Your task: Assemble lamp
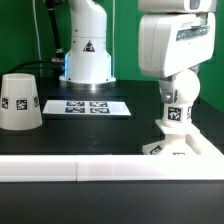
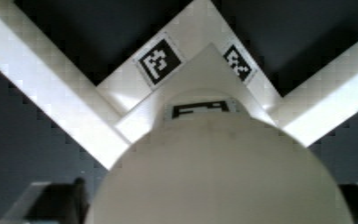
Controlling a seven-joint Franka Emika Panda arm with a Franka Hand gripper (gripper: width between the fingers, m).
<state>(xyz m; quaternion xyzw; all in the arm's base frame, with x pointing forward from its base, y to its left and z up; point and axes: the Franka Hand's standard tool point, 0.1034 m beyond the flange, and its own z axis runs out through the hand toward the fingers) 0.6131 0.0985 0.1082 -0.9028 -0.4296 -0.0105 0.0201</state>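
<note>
Exterior view shows square black-and-white tags on shade (image 1: 20, 102), bulb (image 1: 176, 113), base (image 1: 172, 150).

Smooth white plastic bulb (image 2: 202, 170), matt plastic shade (image 1: 20, 102)

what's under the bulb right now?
The lamp base, white and tagged, on the black table. The bulb stands upright over its middle. The bulb's own body hides its neck, so whether it is seated cannot be judged.

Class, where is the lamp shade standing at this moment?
The shade stands on the black table at the exterior view's far left, beside the marker board, well apart from the bulb and base on the right.
</note>
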